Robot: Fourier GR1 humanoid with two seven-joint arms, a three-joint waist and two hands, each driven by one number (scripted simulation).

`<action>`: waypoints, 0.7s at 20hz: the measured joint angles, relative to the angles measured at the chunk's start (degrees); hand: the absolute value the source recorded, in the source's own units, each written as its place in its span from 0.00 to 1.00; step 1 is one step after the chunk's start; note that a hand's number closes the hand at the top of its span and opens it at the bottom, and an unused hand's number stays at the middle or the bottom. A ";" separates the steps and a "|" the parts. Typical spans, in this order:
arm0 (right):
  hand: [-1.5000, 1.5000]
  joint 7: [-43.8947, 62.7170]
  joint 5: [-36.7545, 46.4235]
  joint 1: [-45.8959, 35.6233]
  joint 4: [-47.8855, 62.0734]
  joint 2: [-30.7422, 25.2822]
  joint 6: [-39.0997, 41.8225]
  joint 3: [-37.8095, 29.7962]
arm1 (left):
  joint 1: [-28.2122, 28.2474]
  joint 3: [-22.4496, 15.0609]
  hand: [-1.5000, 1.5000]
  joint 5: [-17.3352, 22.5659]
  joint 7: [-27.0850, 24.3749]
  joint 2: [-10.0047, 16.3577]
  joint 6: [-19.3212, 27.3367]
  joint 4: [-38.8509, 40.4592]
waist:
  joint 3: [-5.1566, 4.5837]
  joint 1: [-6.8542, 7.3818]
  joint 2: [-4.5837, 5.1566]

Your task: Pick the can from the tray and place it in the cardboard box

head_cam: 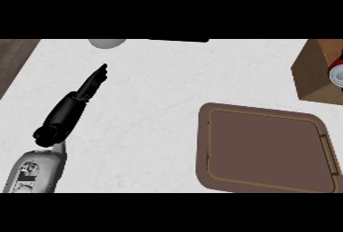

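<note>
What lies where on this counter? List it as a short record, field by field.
left hand: open, fingers straight, over the left part of the counter, holding nothing
right hand: only bits of its black fingers in view, at the right edge by the can
tray: brown, lower right, no can on it
cardboard box: right edge, partly cut off
can: red and white, seemingly inside the box, partly cut off
grey round thing: top edge, kind unclear
task state: can looks still held, not yet released
</note>
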 measured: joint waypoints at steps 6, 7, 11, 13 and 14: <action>0.00 -4.32 7.50 -4.67 10.40 -0.70 -0.99 5.24 | -0.85 -0.30 0.50 0.09 0.28 -0.23 -0.41 -0.09 | -0.28 0.97 0.08; 0.00 -5.09 8.25 -5.24 11.73 -1.06 -1.01 5.86 | -1.26 -0.30 0.50 -0.04 0.16 -0.32 -0.27 0.20 | -0.41 1.04 0.10; 0.00 -8.97 10.41 -6.74 15.82 -1.62 -1.28 8.41 | -2.22 -0.25 0.50 -0.02 0.38 -0.27 -0.46 0.50 | -0.46 1.17 0.20; 0.00 -10.83 10.31 -7.12 17.58 -1.03 -1.43 8.89 | -1.53 -0.45 0.50 -0.41 -0.04 -0.35 -0.22 0.38 | -0.28 1.16 0.27; 0.00 -11.93 9.66 -7.45 18.31 -1.02 -1.38 8.62 | -1.45 -0.44 0.50 -0.57 -0.15 -0.44 -0.02 0.52 | -0.18 1.02 0.31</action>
